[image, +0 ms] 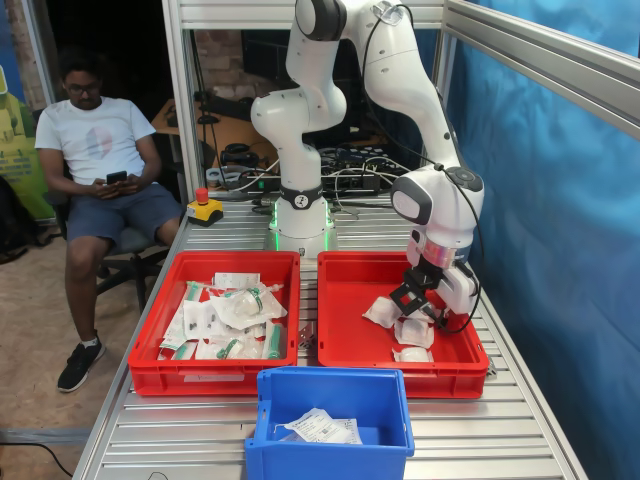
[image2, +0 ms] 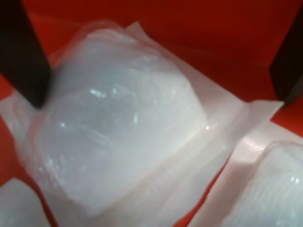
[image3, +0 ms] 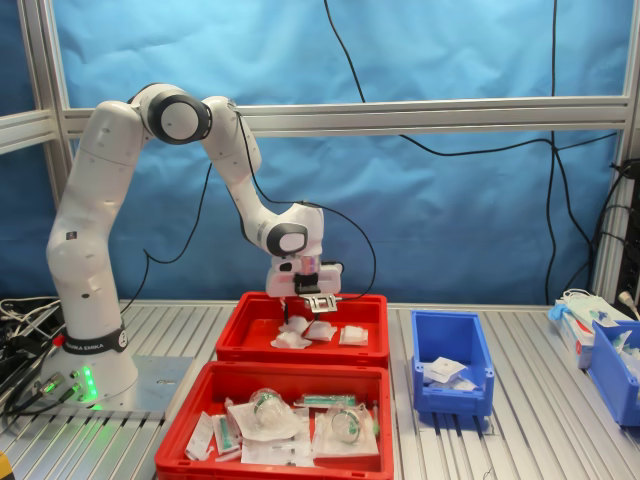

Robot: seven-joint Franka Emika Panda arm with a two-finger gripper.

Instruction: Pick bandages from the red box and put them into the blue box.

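Note:
My gripper [image: 416, 299] is low inside the red box [image: 345, 300], open, its jaws straddling a puffy white bandage [image2: 123, 127]. In the wrist view one dark finger [image2: 23, 52] touches the pad's edge and the other finger [image2: 289, 66] stands clear of it. Three bandages lie in the box's right part [image: 383, 311], [image: 414, 331], [image: 412, 354]. In the second exterior view the gripper [image3: 310, 312] hangs over the pads [image3: 320, 330] in the far red box [image3: 300, 356]. The blue box [image: 330, 378] stands in front and holds two white packets [image: 320, 428]; it also shows in the second exterior view [image3: 450, 395].
A twin red crate [image: 150, 345] holds green-marked packets and rolls [image: 240, 305], left of the red box in the first exterior view. A person [image: 100, 150] sits beyond the table's left edge. A yellow emergency button [image: 204, 209] sits by the arm's base. Another blue bin [image3: 615, 370] stands far right.

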